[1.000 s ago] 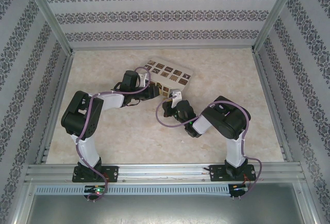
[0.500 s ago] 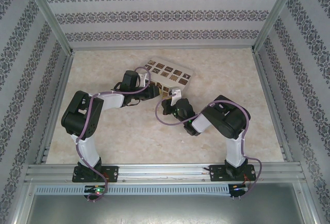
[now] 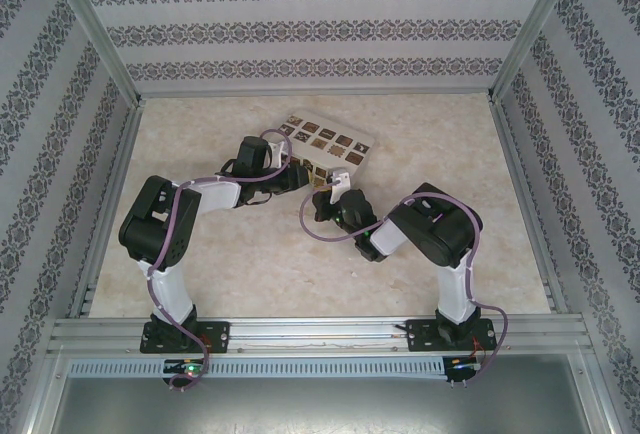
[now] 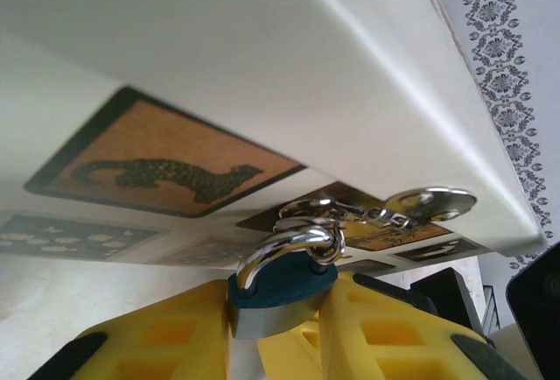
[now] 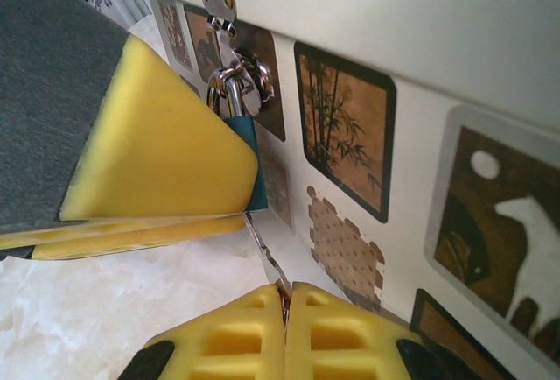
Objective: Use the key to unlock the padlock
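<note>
The padlock (image 4: pixel 278 297), blue-bodied with a silvery shackle, hangs from the metal hasp (image 4: pixel 367 214) on the cream box (image 3: pixel 325 144). My left gripper (image 4: pixel 276 327) is shut on the padlock's body, its yellow fingers on either side. In the right wrist view the padlock (image 5: pixel 249 139) peeks out behind the left gripper's yellow finger (image 5: pixel 166 148). My right gripper (image 5: pixel 286 291) is shut on the key (image 5: pixel 267 253). The thin blade points up to the padlock's underside; whether it is inside the keyhole is hidden. From above, both grippers meet at the box's near side, left gripper (image 3: pixel 303 176), right gripper (image 3: pixel 332 186).
The cream box carries dark picture tiles (image 5: pixel 346 130) on its top and side. It lies on a pale marble-patterned table (image 3: pixel 260 264). Patterned walls and metal rails (image 3: pixel 515 194) enclose the table on three sides.
My right gripper has moved with the key a little away from me and leftward, closer to the padlock. The left arm and the padlock have stayed in place.
</note>
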Available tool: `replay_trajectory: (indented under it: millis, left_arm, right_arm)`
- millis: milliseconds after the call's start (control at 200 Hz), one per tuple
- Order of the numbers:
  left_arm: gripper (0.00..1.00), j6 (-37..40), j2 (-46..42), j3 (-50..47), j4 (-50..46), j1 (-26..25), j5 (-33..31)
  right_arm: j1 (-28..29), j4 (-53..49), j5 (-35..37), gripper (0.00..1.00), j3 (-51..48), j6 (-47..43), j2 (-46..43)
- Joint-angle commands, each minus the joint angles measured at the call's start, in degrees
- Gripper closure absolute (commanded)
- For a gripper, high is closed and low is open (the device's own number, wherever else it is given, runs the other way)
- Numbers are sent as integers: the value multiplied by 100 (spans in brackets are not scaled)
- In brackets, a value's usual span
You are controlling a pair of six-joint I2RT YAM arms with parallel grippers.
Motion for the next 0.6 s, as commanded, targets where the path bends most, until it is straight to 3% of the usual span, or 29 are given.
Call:
replay_trajectory:
  millis: [0, 595]
  left_arm:
    - [72, -37, 82, 150, 283, -102, 238]
    - [72, -21, 196, 160, 274, -124, 273]
  right_arm:
    - [-43, 255, 171, 100, 232, 57, 98]
    - [-154, 1008, -353, 100, 436, 341, 289]
